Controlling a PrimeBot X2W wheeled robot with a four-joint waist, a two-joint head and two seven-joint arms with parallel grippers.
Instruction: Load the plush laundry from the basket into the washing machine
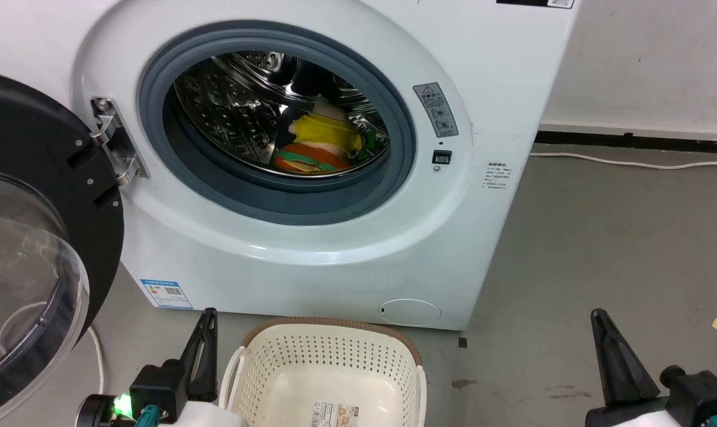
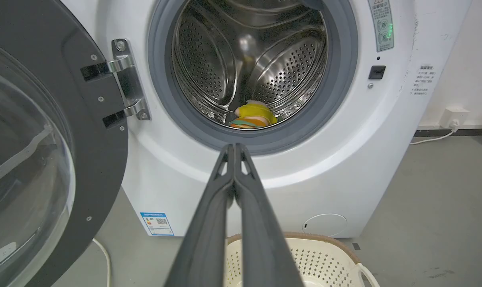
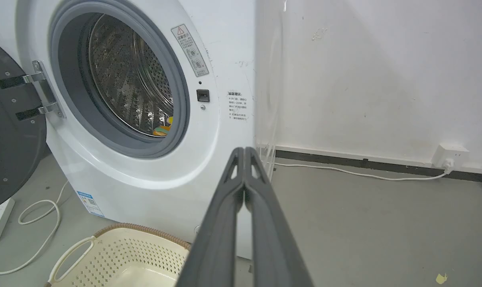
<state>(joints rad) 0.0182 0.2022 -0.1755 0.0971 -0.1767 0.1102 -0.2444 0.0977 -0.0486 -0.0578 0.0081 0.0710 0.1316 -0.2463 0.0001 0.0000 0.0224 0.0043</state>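
Left claw [image 1: 209, 315] and right claw [image 1: 598, 315], both clenched empty, sit either side of the basket [image 1: 334, 323], likely idle since the plush [image 1: 319, 145] lies in the washer [image 1: 334, 279] behind it.

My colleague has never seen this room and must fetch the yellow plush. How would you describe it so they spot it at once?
Find the big white washing machine, its door swung open. Look through the grey gasket to the bottom of the steel drum. The yellow plush rests there against an orange burger-shaped plush; it is the upper, bright yellow one.
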